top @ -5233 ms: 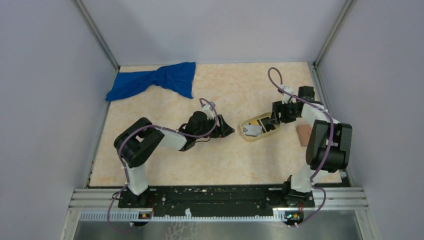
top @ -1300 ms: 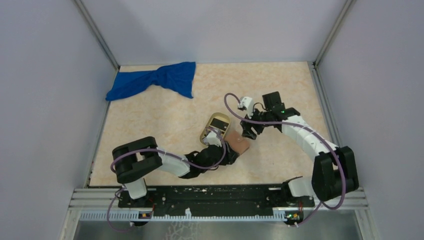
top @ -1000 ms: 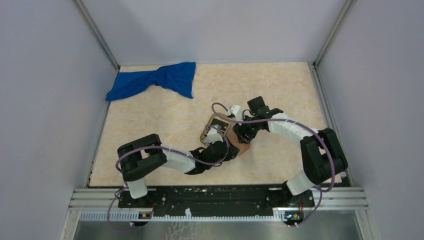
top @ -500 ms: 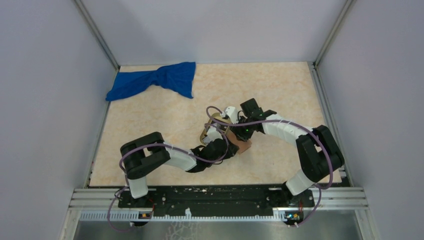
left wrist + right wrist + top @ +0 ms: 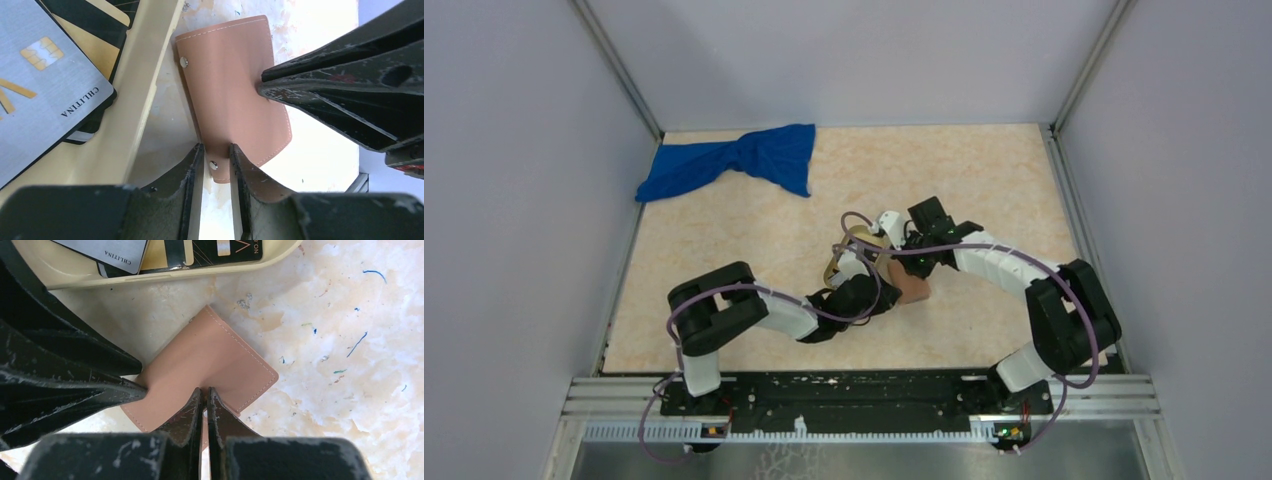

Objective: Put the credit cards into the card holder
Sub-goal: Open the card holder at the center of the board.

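- The card holder [image 5: 232, 95] is lying closed and flat on the table [image 5: 984, 170], in the middle of the top view, its near corner just beside the rim of the oval tray [image 5: 150, 90].
- The left gripper [image 5: 216, 150] is holding its two fingers apart on either side of the holder's small snap tab at the bottom centre of the left wrist view.
- The right gripper [image 5: 205, 392] is pressing its tips onto the holder's brown face with the fingers drawn together, nothing showing between them.
- In the left wrist view that same gripper is coming in from the right of the frame, its point touching the holder's right edge.
- The credit cards are sitting in the tray: the grey card [image 5: 40, 75] is lying on top at the upper left of the left wrist view, and the black card [image 5: 220, 247] is showing at the top edge of the right wrist view.
- About five seconds earlier the tray was sitting right of centre under the right gripper, the holder was lying by the right arm at the table's right side, and the left gripper was hovering empty at centre.
- Just over one second earlier the right gripper was hanging apart from the holder with its fingers spread; now both arms are meeting over it, hiding most of the tray from above.
- The blue cloth [image 5: 734, 165] is lying unchanged at the upper left of the table.
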Tool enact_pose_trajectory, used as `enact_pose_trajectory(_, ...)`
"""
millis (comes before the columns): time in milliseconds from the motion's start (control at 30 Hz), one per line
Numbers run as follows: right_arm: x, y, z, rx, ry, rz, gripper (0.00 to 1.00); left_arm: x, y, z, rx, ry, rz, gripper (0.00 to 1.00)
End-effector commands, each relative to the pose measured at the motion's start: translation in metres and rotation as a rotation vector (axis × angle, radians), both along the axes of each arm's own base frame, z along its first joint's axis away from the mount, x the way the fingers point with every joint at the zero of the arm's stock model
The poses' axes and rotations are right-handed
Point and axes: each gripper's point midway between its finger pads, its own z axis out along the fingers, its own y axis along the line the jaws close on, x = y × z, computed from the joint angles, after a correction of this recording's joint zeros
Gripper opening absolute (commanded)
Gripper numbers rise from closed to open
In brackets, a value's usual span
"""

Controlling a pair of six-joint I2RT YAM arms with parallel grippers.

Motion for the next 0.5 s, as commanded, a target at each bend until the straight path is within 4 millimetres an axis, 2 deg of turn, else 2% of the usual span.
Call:
enact_pose_trajectory(0,0.009,-0.001,0.028,0.066,-0.061,-0.033,0.0,0.0,0.022,-0.038,0.135,0.044,0.023,0.3)
enact_pose_trajectory(133,0.007,0.0,0.038,0.165,0.005,-0.036,0.0,0.002,0.025,-0.041,0.147,0.043,0.035,0.29)
enact_pose_trajectory(233,0.003,-0.003,0.033,0.188,0.046,-0.03,0.0,0.0,0.024,-0.036,0.139,0.03,0.017,0.3)
enact_pose_trajectory(367,-0.008,-0.001,0.024,0.185,0.108,0.035,0.0,-0.008,0.013,-0.004,0.053,-0.072,-0.1,0.35)
enact_pose_trajectory(467,-0.015,0.003,0.025,0.196,0.127,0.092,0.0,-0.016,0.01,0.019,-0.012,-0.154,-0.174,0.5)
